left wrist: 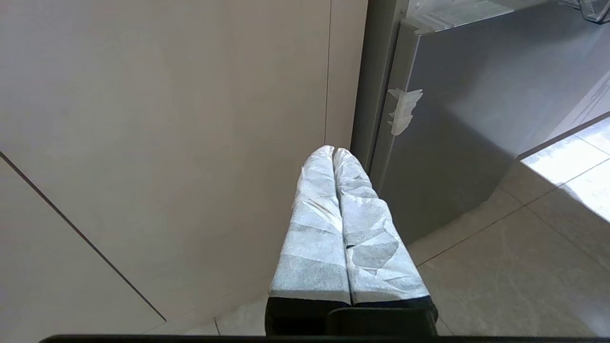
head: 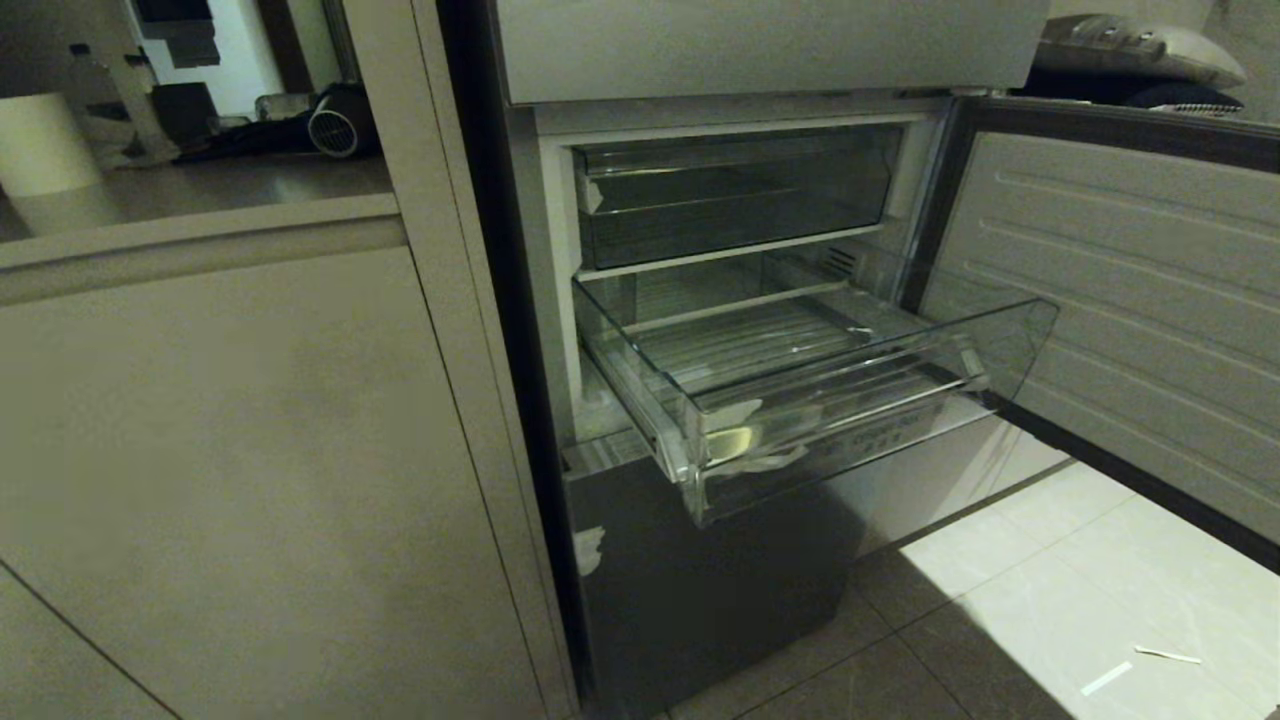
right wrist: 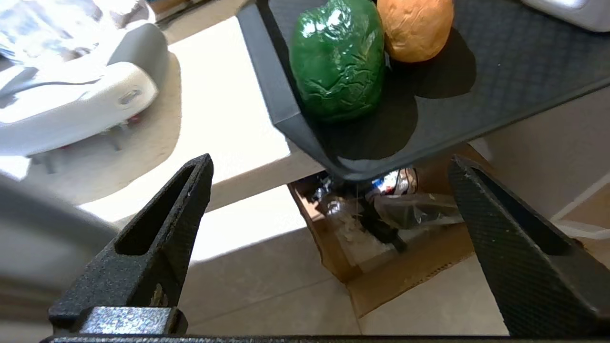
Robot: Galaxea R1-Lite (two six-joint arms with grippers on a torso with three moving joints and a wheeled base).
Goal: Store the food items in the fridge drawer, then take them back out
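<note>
Now fetching food for the pulled-out drawer (head: 800, 400).
Right claw (right wrist: 329, 209), spread wide and empty, nears the green lump (right wrist: 338, 59) beside the orange piece (right wrist: 414, 28); next, close around it.

Right gripper (right wrist: 329, 164): jaws spread wide, nothing between them, black textured fingers (right wrist: 162, 238) framing the view.
Green food item (right wrist: 338, 59): glossy, lumpy, sitting right at the corner of the black tray (right wrist: 500, 71).
Orange-brown food item (right wrist: 415, 27): tucked just beside the green one, touching or very nearly so, farther from the gripper.
Tray: dark, dimpled surface, raised rim, resting on a pale tabletop (right wrist: 224, 109).
Below the tray's corner: an open cardboard box (right wrist: 381, 267) on the tiled floor, holding crumpled plastic wrappers.
Off to one side: a white moulded object (right wrist: 71, 105) on the tabletop.
</note>
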